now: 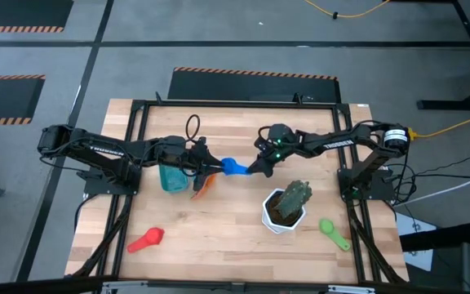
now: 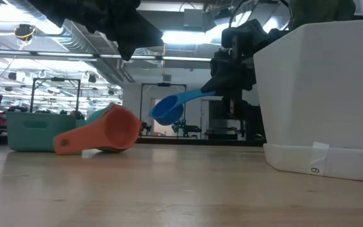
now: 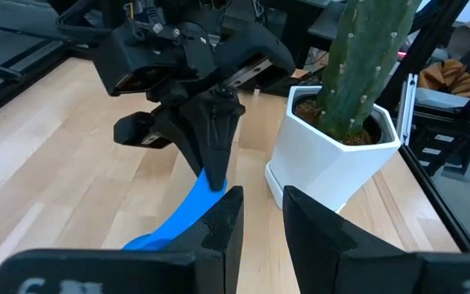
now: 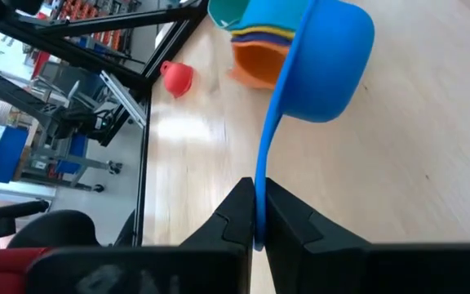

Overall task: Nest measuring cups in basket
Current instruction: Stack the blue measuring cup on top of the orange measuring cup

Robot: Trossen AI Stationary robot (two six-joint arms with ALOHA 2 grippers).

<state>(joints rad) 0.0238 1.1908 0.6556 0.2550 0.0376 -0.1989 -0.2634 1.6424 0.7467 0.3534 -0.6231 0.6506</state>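
Measuring cups lie scattered over the desk [image 1: 219, 245]. Nearest, at the left, a red cup [image 1: 147, 239] rests on the wood, and at the right near corner a green cup [image 1: 333, 231] lies beside the white hexagonal pot [image 1: 282, 214] holding a cactus [image 1: 294, 196]. Farther in, near the middle, an orange cup [image 2: 103, 133] lies tipped on its side just right of the teal basket [image 2: 33, 129]; in the right wrist view it sits nested with yellow and other coloured cups against the basket's mouth. A blue cup [image 1: 233, 167] hangs above the desk, just right of the orange one, bowl tilted. The right gripper [image 4: 256, 214] reaches in from the right and has its fingers pinched tight on the blue cup's handle. The left gripper [image 3: 258, 219] reaches in from the left above the basket and orange cup, its fingers [image 3: 225, 224] a narrow gap apart and holding nothing, close to the blue cup's bowl.
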